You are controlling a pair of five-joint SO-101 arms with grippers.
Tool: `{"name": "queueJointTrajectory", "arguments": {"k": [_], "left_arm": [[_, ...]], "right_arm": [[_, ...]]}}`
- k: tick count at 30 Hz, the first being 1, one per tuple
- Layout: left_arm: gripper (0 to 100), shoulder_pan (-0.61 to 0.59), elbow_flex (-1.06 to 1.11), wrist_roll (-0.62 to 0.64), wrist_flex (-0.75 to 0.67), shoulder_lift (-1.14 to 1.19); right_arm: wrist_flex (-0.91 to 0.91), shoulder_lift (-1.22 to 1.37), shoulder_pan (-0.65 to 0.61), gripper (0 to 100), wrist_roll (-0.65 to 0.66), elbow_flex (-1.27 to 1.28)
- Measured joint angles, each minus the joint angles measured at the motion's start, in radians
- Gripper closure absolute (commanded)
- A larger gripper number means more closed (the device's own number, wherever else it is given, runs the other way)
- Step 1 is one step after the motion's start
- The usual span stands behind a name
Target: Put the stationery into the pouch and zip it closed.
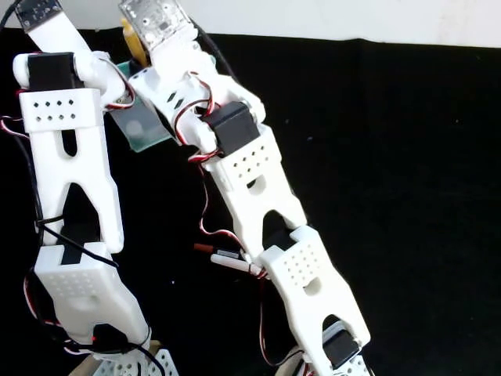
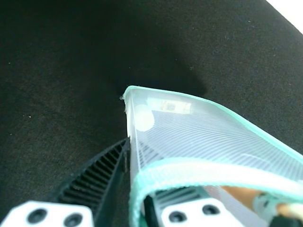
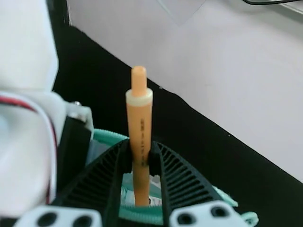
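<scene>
The right hand [image 3: 140, 152] was clamped around the middle of an orange pen [image 3: 139, 113]. The pen stood upright directly over the pouch [image 3: 108, 137]. Its lower end seemed to be already within the teal-edged mouth, showing below the fingertips. The left hand [image 2: 132, 156] pinched one mesh wall of the pouch beside that mouth, with the black desk [image 2: 57, 71] beyond. The next move called for sending the pen straight down along its own length into the pouch.
</scene>
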Motion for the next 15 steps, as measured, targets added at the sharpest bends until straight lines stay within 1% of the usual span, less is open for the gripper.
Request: {"name": "queueJointTrajectory", "arguments": {"k": [4,6,9,11,15], "left_arm": [[99,0.0,0.0,0.0,0.0,0.0],[99,0.0,0.0,0.0,0.0,0.0],[99,0.0,0.0,0.0,0.0,0.0],[99,0.0,0.0,0.0,0.0,0.0],[99,0.0,0.0,0.0,0.0,0.0]], "right_arm": [[0.023,0.0,0.0,97.5,0.068,0.0],[0.044,-0.006,0.0,92.2,0.091,0.0],[0.071,-0.025,0.0,81.8,0.1,0.0],[0.072,-0.035,0.0,76.8,0.101,0.0],[0.072,-0.038,0.0,75.0,0.101,0.0]]}}
